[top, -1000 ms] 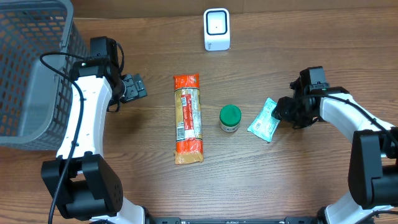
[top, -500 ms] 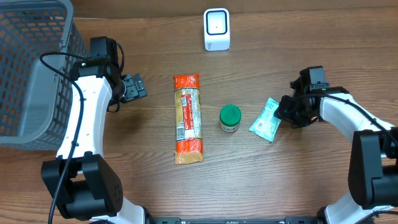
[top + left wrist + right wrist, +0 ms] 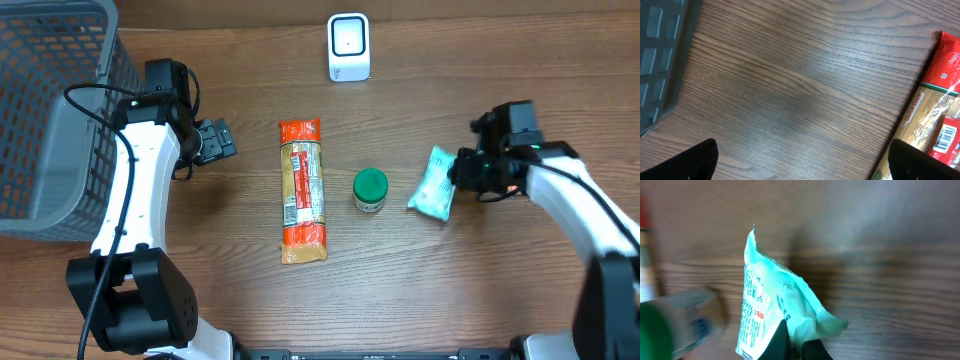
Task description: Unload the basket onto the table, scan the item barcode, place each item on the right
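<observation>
Right tool [image 3: 460,172] clamped on teal packet [image 3: 434,188] at 3 o'clock of bench [image 3: 480,290], left tool [image 3: 214,140] wide open, pasta pack [image 3: 926,119] strip reading "GO COOK"

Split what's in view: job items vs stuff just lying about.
Job:
- packet, pinched in right gripper
- scanner

Lying about for now:
- pasta
- jar
- basket

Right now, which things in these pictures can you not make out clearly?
- teal packet: its barcode cannot be read. The right wrist view is blurred and the overhead view is too small.
- green-lidded jar: blurred and cut by the left edge, right wrist view.
- pasta pack: cut by the right edge, left wrist view.
- right fingers: mostly cut by the bottom edge, right wrist view.
</observation>
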Available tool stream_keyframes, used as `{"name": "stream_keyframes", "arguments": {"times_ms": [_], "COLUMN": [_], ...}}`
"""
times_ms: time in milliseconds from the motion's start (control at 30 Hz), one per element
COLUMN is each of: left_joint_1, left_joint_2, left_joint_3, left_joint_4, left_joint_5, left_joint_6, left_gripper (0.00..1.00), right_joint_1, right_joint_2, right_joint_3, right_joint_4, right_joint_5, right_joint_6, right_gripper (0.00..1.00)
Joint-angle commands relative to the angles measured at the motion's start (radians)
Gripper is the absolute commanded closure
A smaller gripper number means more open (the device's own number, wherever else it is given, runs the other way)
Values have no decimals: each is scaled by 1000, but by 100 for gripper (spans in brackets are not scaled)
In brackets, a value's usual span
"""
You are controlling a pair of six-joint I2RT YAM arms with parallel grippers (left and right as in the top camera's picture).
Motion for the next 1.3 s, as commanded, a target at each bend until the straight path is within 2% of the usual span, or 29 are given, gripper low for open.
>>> {"name": "stream_keyframes", "arguments": {"times_ms": [0,200,333,533,700,900,1000,1100,1267], "left_joint_1": [2,2,2,2,2,2,2,2,2], "left_joint_2": [-6,-6,-6,-6,-6,-6,-5,-5,-6], "left_joint_3": [9,9,9,9,9,9,9,9,9], "left_joint_4": [2,2,2,2,2,2,2,2,2], "left_joint_5": [-9,-9,-9,-9,-9,-9,-9,-9,-9], "left_joint_6": [22,23,22,22,22,22,22,23,22], "left_gripper": [0,0,0,0,0,0,0,0,0], "right_joint_1": [-3,-3,-3,-2,-1,45,93,157,254], "right_joint_2": [-150,-273,-278,-278,-232,-34,48,117,200], "right_joint_3": [14,15,23,113,293,705,894,1006,1007], "right_joint_4": [-5,-4,-5,-95,-215,-443,-504,-466,-281], "right_joint_5": [-9,-24,-32,-37,-7,81,140,259,415], "right_joint_6": [-47,-60,-66,-65,-66,-105,-107,-149,-274], "right_gripper": [96,96,97,97,96,97,97,97,97]}}
